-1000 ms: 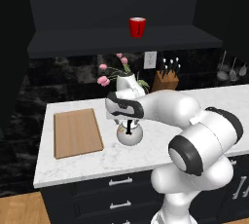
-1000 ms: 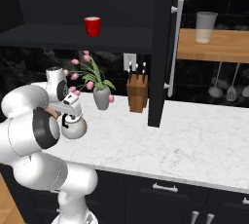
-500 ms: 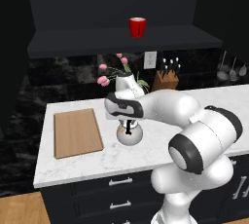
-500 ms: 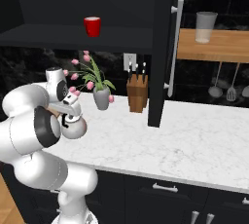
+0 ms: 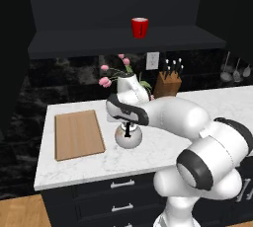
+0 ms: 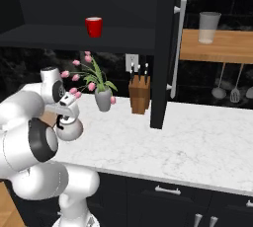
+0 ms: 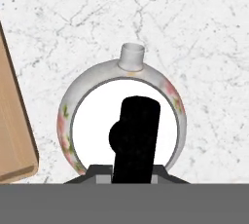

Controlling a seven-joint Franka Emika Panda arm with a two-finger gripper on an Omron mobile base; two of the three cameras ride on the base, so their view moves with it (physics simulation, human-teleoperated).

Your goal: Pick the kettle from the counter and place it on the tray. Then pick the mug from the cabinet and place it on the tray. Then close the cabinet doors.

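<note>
The squat silver-white kettle (image 5: pixel 129 139) stands on the marble counter (image 5: pixel 74 169) just right of the wooden tray (image 5: pixel 79 134). My gripper (image 5: pixel 128 127) comes down from above and is shut on its thin black upright handle. In the hand view the handle fills the space between my fingertips, the kettle (image 7: pixel 97 116) lies round below them, and the tray's corner (image 7: pixel 12 135) is at the left. I cannot tell whether the kettle touches the counter. The red mug (image 5: pixel 140 27) stands on the dark shelf of the open black cabinet (image 5: pixel 123 41). One cabinet door (image 6: pixel 165 48) stands open, edge-on.
A grey vase of pink tulips (image 6: pixel 103 97) stands right behind the kettle, and a brown knife block (image 6: pixel 139 95) is beside it. A glass (image 6: pixel 209 27) sits on a wooden wall shelf at the right, with utensils (image 6: pixel 227 90) hanging below. The counter (image 6: pixel 197 142) stretches to the right.
</note>
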